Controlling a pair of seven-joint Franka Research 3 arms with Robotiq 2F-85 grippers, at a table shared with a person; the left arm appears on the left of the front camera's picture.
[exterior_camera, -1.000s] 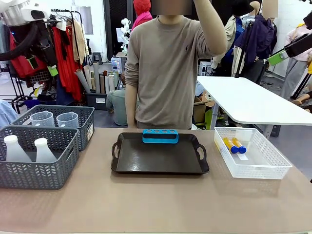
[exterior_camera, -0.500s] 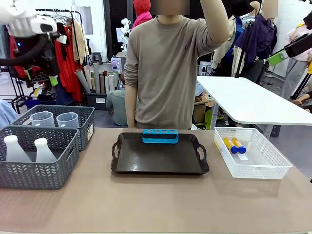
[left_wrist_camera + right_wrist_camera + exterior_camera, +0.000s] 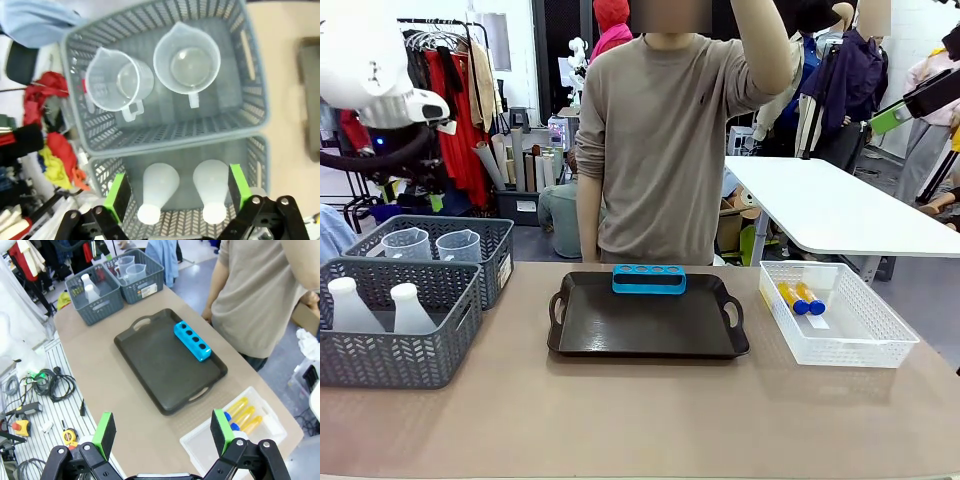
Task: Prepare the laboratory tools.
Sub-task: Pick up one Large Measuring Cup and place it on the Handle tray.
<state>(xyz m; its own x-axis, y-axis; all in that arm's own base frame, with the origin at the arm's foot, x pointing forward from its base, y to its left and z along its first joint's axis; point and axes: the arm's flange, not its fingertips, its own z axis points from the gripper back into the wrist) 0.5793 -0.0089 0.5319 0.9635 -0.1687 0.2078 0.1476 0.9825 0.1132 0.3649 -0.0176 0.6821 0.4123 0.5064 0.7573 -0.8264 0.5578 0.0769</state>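
early: only blue rack (image 3: 649, 279) on tray (image 3: 650, 325), 12 o'clock edge. beakers (image 3: 458, 245), flasks (image 3: 410, 308) in grey baskets (image 3: 390, 355) at 9; tubes (image 3: 800, 298) in clear basket (image 3: 860, 350) at 3. left gripper (image 3: 178, 192), right gripper (image 3: 162, 431) spread, empty.

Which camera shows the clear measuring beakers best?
The left wrist view: it looks straight down into the measuring beakers, handles plain. The front view half hides them behind their grey basket; the right wrist view shows them tiny.
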